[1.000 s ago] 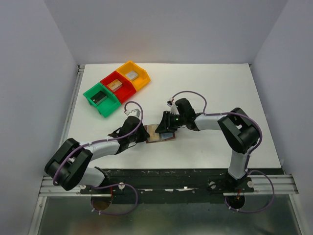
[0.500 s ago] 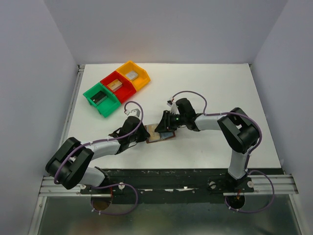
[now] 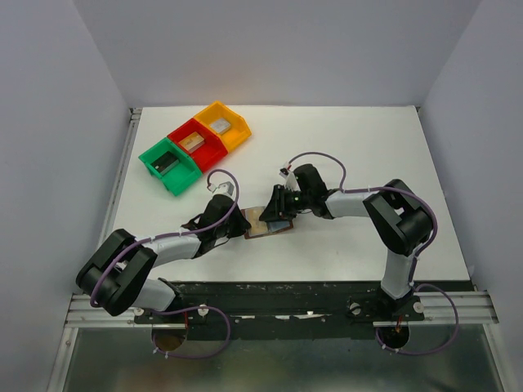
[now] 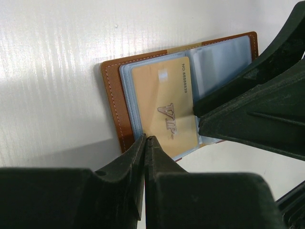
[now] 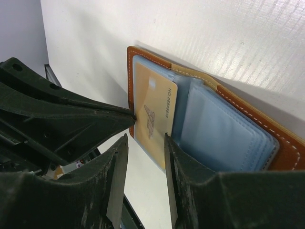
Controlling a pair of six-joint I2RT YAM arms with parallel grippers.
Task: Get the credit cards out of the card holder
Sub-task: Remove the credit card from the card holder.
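Near side: left gripper (image 4: pixel 145 139) pinched almost shut on the card holder (image 4: pixel 110 95) edge; holder lies open on the table (image 3: pixel 368 147). right gripper (image 5: pixel 145 138) half spread, straddling the gold card (image 4: pixel 164 107). Card likely light, stiff, slick: take its exposed short end. Farther back: bins (image 3: pixel 194 144).

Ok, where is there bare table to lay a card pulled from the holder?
Widest bare white table runs from the yellow plastic bin across to the right edge, behind the right arm. A narrower strip lies between the open brown leather card holder and the arm bases. Crowded: the holder, with left pincer and right pincer at it.
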